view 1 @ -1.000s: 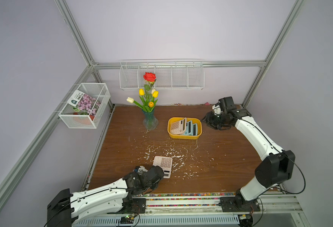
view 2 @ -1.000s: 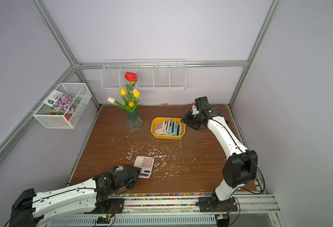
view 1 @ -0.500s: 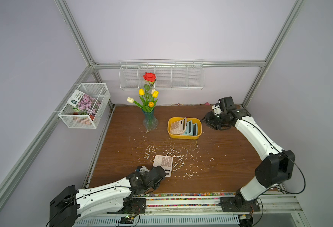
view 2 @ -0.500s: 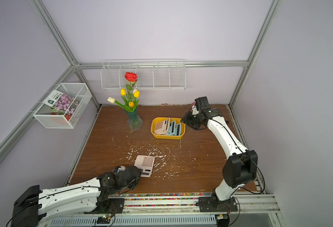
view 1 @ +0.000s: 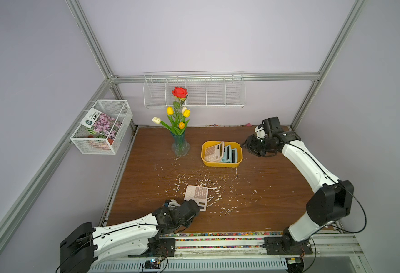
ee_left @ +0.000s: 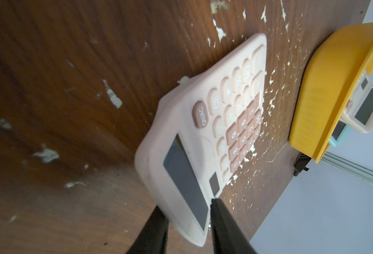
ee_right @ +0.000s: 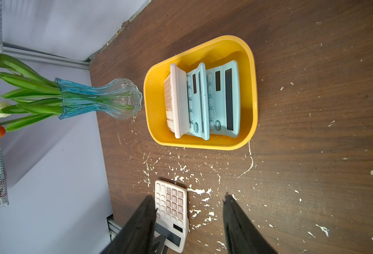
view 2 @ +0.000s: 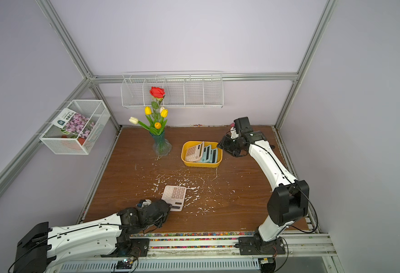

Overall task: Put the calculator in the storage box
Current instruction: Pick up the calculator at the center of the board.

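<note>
Your left gripper [ee_left: 187,211] is low at the near edge of the table [view 1: 277,189], fingers closing around the display end of the pink calculator [view 1: 196,194], whose long axis runs straight away from the claw. Farther back and slightly right, well apart, stands the yellow storage box [view 1: 220,163]. The right gripper [ee_right: 189,198] hangs just beside it, spread and empty, so the carry looks to be the left arm's.

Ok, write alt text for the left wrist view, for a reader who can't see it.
The left gripper, its black jaws apart, straddles the display end of a pale pink calculator lying on a white-flecked brown table; a firm grip cannot be confirmed. Beyond it stands the yellow storage box with more calculators inside.
</note>
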